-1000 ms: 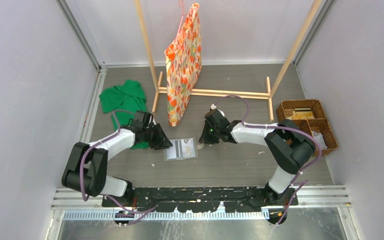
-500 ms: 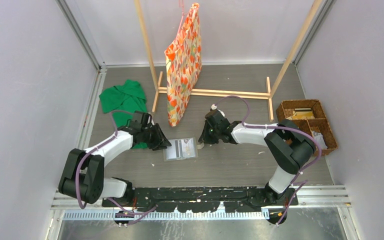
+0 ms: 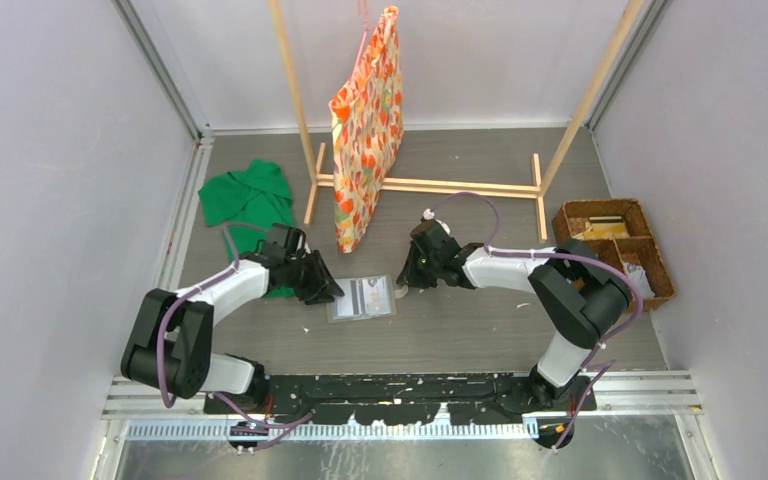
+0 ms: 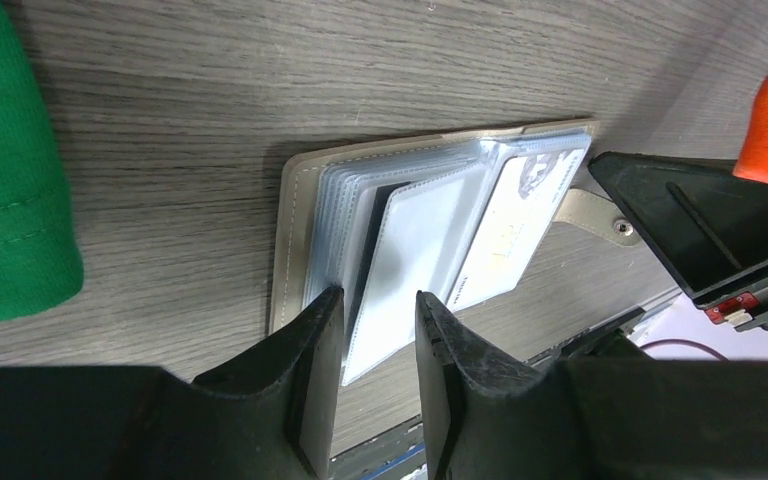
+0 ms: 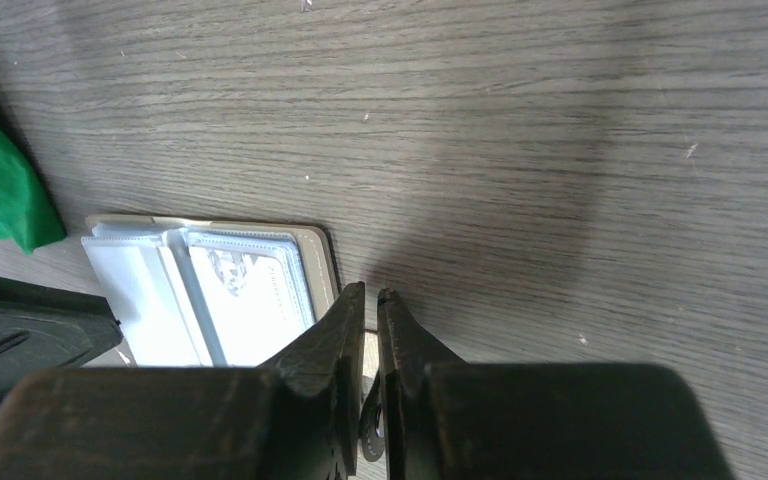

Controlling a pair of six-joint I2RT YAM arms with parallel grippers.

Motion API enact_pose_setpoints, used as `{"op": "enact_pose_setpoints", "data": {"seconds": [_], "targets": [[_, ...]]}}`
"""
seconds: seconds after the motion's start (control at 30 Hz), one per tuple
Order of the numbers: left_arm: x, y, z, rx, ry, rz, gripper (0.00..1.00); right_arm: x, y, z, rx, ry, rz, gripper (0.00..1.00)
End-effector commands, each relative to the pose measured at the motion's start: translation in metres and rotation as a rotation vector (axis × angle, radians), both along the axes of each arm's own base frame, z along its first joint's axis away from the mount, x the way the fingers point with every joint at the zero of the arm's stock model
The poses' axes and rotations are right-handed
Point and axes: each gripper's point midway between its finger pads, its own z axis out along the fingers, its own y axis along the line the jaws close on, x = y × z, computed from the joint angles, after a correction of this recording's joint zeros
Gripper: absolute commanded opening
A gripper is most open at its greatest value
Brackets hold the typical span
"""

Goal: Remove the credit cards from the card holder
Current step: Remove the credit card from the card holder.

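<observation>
Card holder [image 3: 361, 297] lies open on the table [image 3: 460, 335], 12 o'clock from the bases. Right gripper [image 5: 370, 300] pinches its snap tab [image 4: 600, 212] at 3 o'clock. Left gripper [image 4: 378, 325] straddles 1 sleeve [image 4: 415, 260], jaws apart. Sleeves look slick and floppy (cards [image 4: 515, 220] stiffer), so grip a card's edge.

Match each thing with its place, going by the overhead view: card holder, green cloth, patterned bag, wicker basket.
Things:
1. card holder
2. green cloth
3. patterned bag
4. wicker basket

Places:
A. hanging upright at the back
B. far right
C. lying open between the left claw and the right claw
D. far left, crumpled

Pairs: 1-C, 2-D, 3-A, 4-B
</observation>
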Motion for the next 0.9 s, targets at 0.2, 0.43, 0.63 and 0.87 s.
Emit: {"op": "enact_pose_setpoints", "data": {"seconds": [0.2, 0.43, 0.63, 0.87], "targets": [[0.002, -0.011, 0.003, -0.039, -0.011, -0.043, 0.33, -0.017, -0.019, -0.028, -0.094, 0.079, -0.010, 0.15], [0.007, -0.026, 0.026, -0.098, -0.061, -0.079, 0.32, -0.018, -0.020, -0.029, -0.097, 0.081, -0.011, 0.15], [0.007, -0.046, 0.039, -0.150, -0.088, -0.115, 0.32, -0.019, -0.021, -0.032, -0.098, 0.089, -0.015, 0.15], [0.007, -0.067, 0.054, -0.189, -0.119, -0.161, 0.32, -0.019, -0.021, -0.031, -0.096, 0.087, -0.018, 0.15]]}}
